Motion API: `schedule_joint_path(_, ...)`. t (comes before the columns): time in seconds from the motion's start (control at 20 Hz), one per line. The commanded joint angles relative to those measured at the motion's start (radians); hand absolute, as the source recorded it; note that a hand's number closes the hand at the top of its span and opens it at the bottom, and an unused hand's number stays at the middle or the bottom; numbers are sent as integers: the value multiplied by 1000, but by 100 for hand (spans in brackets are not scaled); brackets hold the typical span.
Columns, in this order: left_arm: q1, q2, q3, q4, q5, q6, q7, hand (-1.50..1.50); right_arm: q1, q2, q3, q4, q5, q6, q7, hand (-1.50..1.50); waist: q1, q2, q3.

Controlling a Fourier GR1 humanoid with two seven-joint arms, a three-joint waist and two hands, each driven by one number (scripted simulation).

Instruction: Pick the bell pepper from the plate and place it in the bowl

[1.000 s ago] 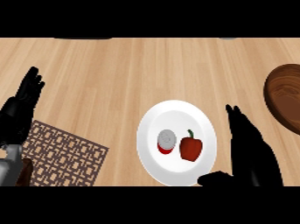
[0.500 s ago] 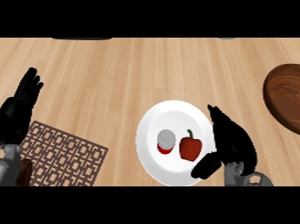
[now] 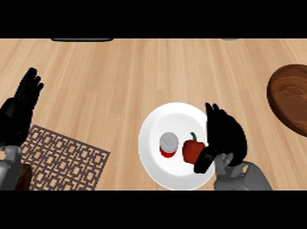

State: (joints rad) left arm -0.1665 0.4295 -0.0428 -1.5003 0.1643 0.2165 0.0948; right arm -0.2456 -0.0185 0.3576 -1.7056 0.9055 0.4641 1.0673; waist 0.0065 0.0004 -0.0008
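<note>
You are at the pick step: right robot hand closing in on the bell pepper.

Your left robot hand [image 3: 18,109] rests spread, fingers up, over the counter [image 3: 129,76]. On the plate [image 3: 175,117], the bell pepper [image 3: 192,150] touches your right robot hand [image 3: 225,136], whose fingers are to the right of it, thumb alongside, not yet pinching. Next, I judge: curl round it, lift, carry right to the bowl [image 3: 298,100].
</note>
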Motion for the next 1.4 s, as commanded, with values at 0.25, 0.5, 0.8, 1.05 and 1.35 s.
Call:
schedule_joint_path(0.25,16,-3,38,-28,-15,-28,24,0,72,18,90,54,20,-43,126,-150,-5,-2,1)
schedule_joint_path(0.5,25,-38,23,-26,-48,-16,30,0,105,18,88,173,46,-140,59,-150,-4,-1,1)
schedule_joint_path(0.8,23,-62,72,37,-58,-51,-35,0,45,18,112,218,4,-196,95,-150,-4,0,1)
schedule_joint_path(1.05,-33,-70,61,-49,-98,-20,88,0,53,18,74,246,41,-186,59,-150,-7,-1,1)
schedule_joint_path(1.35,39,-34,117,-69,-57,-121,52,0,-55,18,52,404,-96,-229,39,150,2,1,1)
